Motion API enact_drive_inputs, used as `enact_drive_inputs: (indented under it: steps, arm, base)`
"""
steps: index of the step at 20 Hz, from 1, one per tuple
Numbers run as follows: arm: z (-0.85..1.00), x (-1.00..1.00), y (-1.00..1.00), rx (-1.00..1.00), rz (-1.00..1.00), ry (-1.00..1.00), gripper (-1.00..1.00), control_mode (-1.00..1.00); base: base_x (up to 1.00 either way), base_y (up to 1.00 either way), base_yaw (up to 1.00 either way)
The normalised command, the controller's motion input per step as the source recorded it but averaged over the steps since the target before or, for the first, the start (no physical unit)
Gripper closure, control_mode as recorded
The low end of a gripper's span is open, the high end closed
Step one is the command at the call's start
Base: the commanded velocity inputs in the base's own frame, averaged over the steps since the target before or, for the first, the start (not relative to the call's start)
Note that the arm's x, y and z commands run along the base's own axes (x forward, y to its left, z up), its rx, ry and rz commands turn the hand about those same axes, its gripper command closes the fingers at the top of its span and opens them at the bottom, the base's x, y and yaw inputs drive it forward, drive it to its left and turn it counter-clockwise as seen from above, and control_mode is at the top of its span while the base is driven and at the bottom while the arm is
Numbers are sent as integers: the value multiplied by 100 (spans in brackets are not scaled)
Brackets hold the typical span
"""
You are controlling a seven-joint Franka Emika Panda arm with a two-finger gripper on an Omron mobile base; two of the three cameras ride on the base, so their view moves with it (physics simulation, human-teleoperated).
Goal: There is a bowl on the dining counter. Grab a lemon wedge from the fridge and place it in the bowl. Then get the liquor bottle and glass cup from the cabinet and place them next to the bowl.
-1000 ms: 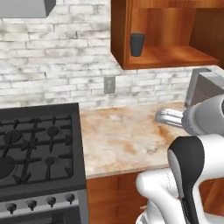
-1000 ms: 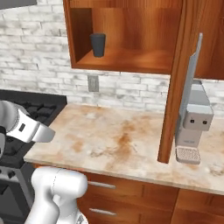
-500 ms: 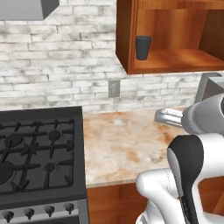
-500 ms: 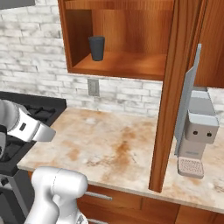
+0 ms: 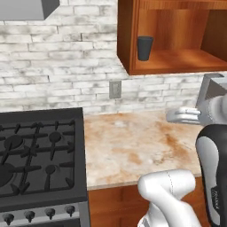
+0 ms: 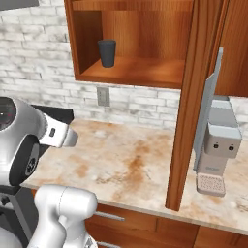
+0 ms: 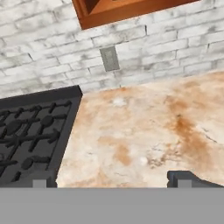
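Note:
The cabinet (image 5: 177,62) (image 6: 135,72) hangs open above the counter, and a dark glass cup (image 5: 144,48) (image 6: 107,53) stands upright at the left end of its shelf. In the hand view my gripper (image 7: 111,180) is open, its fingertips (image 7: 183,178) wide apart with nothing between them, hovering high over the marbled counter (image 7: 144,131), about level with the cup's shelf. The cabinet's front lower edge shows at the top of that view. The bowl, lemon wedge, fridge and liquor bottle are out of view.
A black gas stove (image 5: 40,150) (image 7: 30,131) borders the counter on the left. A grey coffee machine (image 6: 218,145) (image 5: 213,91) stands at the right, behind the open cabinet door (image 6: 189,97). A wall outlet (image 5: 115,89) sits on the brick backsplash.
The whole picture has shifted a little, so the camera has moved with the base; the cabinet sits slightly lower in frame. The arm has changed its pose and the jaws stay open.

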Motion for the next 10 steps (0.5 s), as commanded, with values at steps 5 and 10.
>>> enact_drive_inputs:
  steps: [5,10]
  arm:
    - [53,2,-3,-22,45,-1,-100,-100]
    - [72,-4,0,-50,29,-9,-100,-100]
  base:
    - [0,0,0]
    - [0,0,0]
